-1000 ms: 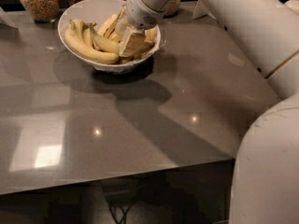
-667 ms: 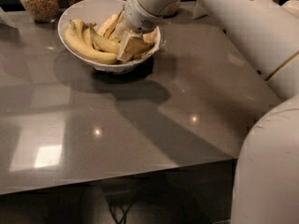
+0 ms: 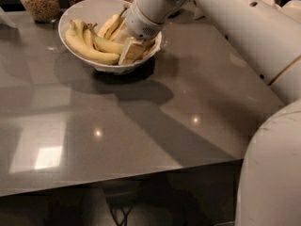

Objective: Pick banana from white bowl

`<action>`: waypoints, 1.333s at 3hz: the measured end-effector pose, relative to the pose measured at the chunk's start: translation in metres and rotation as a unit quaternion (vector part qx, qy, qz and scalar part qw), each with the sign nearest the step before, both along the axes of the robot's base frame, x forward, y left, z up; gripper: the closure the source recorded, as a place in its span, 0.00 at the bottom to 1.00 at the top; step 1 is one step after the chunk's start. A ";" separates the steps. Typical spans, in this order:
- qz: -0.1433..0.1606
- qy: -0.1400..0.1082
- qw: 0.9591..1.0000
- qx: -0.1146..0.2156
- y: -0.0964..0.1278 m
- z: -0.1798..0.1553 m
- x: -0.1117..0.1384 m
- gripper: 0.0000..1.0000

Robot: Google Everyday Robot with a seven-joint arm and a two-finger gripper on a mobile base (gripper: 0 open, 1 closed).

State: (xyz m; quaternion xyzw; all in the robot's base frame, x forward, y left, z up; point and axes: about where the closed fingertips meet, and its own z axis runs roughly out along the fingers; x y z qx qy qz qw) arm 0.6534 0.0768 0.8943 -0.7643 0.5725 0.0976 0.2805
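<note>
A large white bowl (image 3: 84,11) stands at the far left of the grey table (image 3: 141,121). It holds several yellow bananas (image 3: 89,50), lying mostly on its left and middle. My gripper (image 3: 131,50) reaches down from the upper right into the right side of the bowl, among the bananas and against the rim there. My white arm (image 3: 221,18) covers the bowl's back right edge and the bananas beneath the gripper.
Three glass jars of dry food (image 3: 41,1) stand behind the bowl at the table's back edge. White crockery (image 3: 275,3) sits at the back right. The table's front edge runs across the lower part of the view, and my white base (image 3: 273,173) fills the right.
The gripper stays inside the bowl and has shifted slightly lower and to the left among the bananas. The bowl and bananas have hardly moved.
</note>
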 end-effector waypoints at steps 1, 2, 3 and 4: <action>0.000 -0.015 1.000 -0.003 -0.009 -0.005 0.007 0.66; 0.002 -0.032 0.999 -0.008 -0.012 0.000 0.013 0.90; 0.008 -0.048 0.999 -0.016 -0.012 0.011 0.015 1.00; 0.011 -0.061 0.998 -0.028 -0.010 0.032 0.011 1.00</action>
